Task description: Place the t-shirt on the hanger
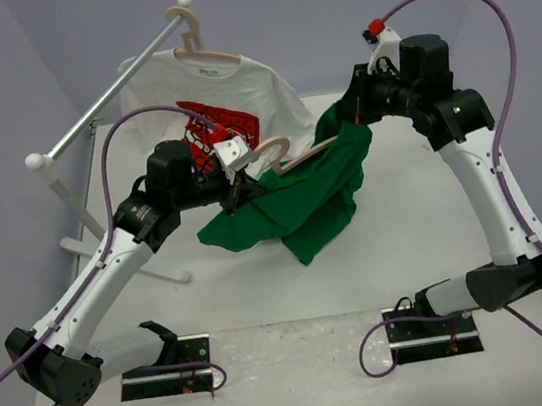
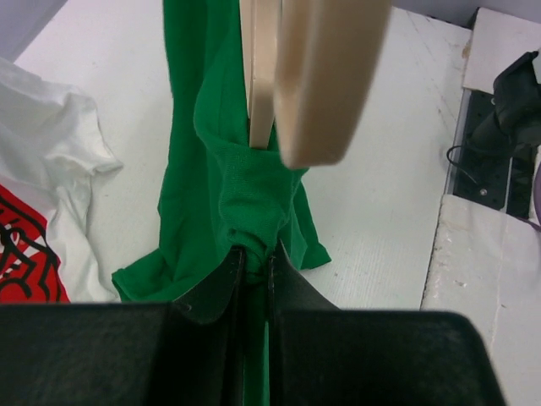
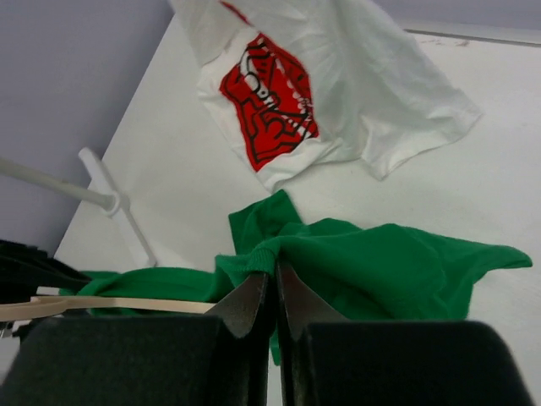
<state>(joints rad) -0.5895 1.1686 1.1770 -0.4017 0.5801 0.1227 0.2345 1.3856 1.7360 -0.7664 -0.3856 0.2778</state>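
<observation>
The green t-shirt (image 1: 301, 199) hangs in the air between both arms, its lower part draping toward the table. The beige hanger (image 1: 290, 155) lies along its top edge with the hook rising at the left. My left gripper (image 1: 236, 193) is shut on a bunched fold of the t-shirt (image 2: 241, 194), with the hanger (image 2: 325, 76) right above it. My right gripper (image 1: 351, 113) is shut on the ribbed edge of the t-shirt (image 3: 380, 266); a hanger arm (image 3: 110, 303) shows at the left of that view.
A white t-shirt with a red graphic (image 1: 221, 99) hangs on its own beige hanger (image 1: 199, 51) from a grey rail (image 1: 105, 100) at the back left. The rail's white stand (image 1: 82, 219) is beside my left arm. Arm bases (image 1: 168, 369) sit at the near edge.
</observation>
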